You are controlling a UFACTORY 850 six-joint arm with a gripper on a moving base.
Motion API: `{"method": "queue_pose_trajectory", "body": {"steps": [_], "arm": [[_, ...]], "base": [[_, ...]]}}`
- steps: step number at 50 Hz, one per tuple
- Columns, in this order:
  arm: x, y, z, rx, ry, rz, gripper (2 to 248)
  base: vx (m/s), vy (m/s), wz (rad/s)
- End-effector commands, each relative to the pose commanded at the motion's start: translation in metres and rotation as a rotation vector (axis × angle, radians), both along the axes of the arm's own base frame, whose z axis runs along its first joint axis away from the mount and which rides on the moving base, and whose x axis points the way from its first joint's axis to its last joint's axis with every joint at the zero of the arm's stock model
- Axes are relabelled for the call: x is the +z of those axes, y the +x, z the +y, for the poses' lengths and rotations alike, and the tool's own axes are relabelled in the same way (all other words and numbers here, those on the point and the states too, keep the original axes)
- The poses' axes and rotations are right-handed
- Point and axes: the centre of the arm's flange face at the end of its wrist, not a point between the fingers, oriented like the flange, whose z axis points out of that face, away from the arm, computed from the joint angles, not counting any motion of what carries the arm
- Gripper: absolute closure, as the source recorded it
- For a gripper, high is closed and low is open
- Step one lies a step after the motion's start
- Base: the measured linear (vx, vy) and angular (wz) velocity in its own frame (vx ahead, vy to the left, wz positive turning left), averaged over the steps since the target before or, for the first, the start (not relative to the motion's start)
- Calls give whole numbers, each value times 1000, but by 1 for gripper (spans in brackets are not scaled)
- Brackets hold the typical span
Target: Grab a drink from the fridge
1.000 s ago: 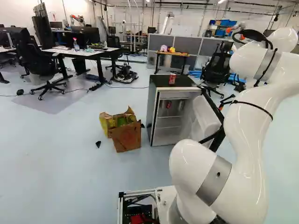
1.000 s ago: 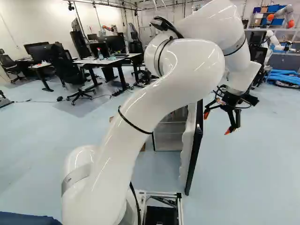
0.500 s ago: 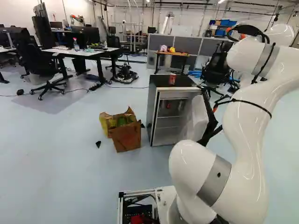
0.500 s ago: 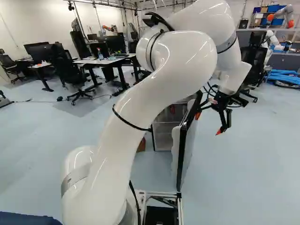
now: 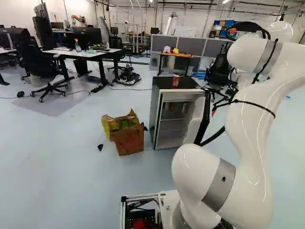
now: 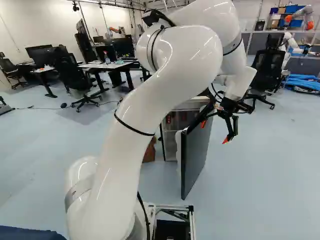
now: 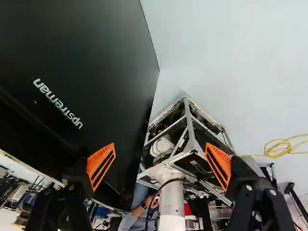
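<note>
In the left base view, the fridge [image 5: 154, 114] stands right of center, with a red can [image 5: 176, 81] on its top. A second red can [image 5: 172, 108] sits inside on the upper shelf; the other contents are too small to tell. The door [image 6: 195, 157] stands partly open, near the middle of the right base view. The end effector [image 6: 214, 132] is at that door's outer side, right of center in the same view, its fingers spread wide and gripping nothing. In the wrist view, the door's dark face reaches behind one orange pad [image 7: 101, 166]; the base frame [image 7: 188, 126] shows between the fingers. A brown bag [image 5: 129, 140] is on the floor just beside the fridge.
</note>
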Motion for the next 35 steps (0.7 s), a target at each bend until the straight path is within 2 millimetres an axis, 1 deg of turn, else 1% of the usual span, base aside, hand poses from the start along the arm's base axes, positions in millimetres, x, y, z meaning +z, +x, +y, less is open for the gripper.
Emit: {"method": "queue_pose_trajectory", "body": {"steps": [16, 35], "arm": [[-4, 7, 25, 77, -37, 22, 3], [-10, 16, 52, 196, -131, 17, 3]], "base": [[0, 0, 0], [0, 0, 0]]}}
